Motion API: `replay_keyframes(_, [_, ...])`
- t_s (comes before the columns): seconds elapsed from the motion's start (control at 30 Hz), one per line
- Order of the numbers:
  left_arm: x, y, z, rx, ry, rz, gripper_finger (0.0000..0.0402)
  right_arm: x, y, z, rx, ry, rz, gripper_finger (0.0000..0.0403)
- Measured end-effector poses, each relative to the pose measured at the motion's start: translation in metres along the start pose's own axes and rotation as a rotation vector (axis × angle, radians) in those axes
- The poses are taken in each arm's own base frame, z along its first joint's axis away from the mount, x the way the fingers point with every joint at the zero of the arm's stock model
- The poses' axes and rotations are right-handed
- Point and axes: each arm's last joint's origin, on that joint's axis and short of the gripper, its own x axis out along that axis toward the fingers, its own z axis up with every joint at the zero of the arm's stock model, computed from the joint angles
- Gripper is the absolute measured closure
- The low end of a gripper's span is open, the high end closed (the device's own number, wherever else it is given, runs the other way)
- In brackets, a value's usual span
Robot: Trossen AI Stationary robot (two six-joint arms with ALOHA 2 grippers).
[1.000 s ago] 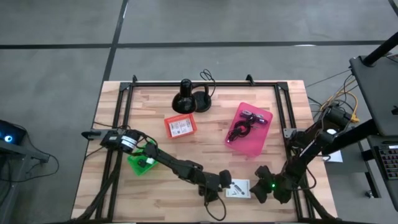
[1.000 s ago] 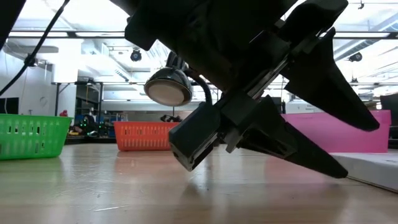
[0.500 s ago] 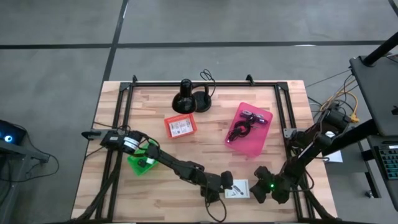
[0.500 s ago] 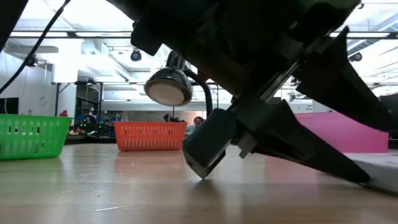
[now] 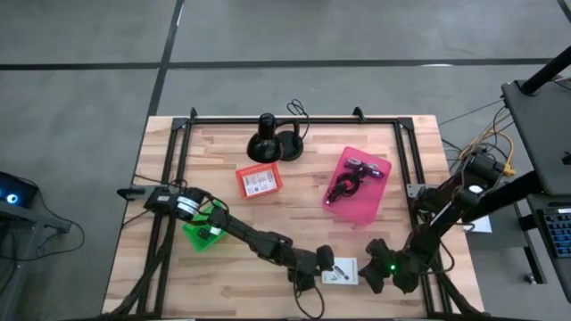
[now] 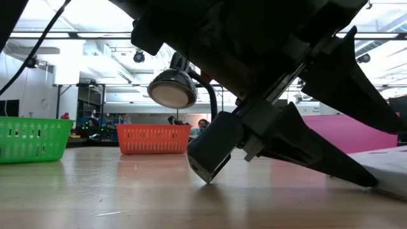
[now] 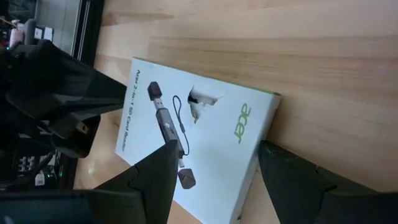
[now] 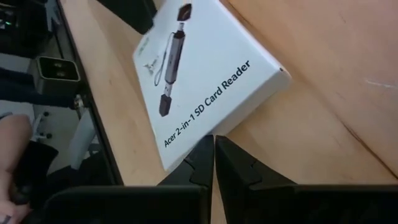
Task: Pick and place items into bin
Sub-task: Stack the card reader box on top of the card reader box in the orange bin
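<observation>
A flat white card-reader box (image 5: 342,270) lies on the wood near the table's front edge, between my two grippers. My left gripper (image 5: 323,265) stands open at the box's left. In the left wrist view (image 7: 219,149) one finger (image 7: 158,177) shows over the printed face (image 7: 205,137) and the other (image 7: 292,177) past the box's edge. My right gripper (image 5: 366,272) is shut at the box's right side (image 8: 214,142). The pink bin (image 5: 361,207) holds a black cable and a purple strap. My left gripper: I cannot tell whether its fingers touch the box. My right gripper meets the box with its shut fingertips on the plain short side wall, near one corner. It comes slanting down from the table's right. The box lies on the table.
An orange bin (image 5: 241,174) with a white card stands mid-table, and a green bin (image 5: 201,236) sits under the left arm. The black lamp stand (image 5: 268,143) with its cord is at the far edge. Black frame rails (image 5: 403,152) run along the table's sides.
In the low view my left gripper has eased a little down and toward the box, then held still. The right gripper and the box have shifted a little.
</observation>
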Motion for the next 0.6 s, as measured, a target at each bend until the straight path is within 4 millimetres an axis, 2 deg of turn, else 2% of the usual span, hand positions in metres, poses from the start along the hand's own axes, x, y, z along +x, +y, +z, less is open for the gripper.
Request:
replay_keyframes(0.5, [0.0, 0.0002, -0.0003, -0.002, 0.005, 0.005, 0.0197, -0.0012, 0.0041, -0.0007, 0.001, 0.069, 0.011, 0.0394])
replay_keyframes(0.6, [0.0, 0.0011, -0.0002, -0.003, 0.005, 0.015, 0.0197, -0.0032, 0.0099, -0.0028, -0.036, 0.154, 0.025, 0.0394])
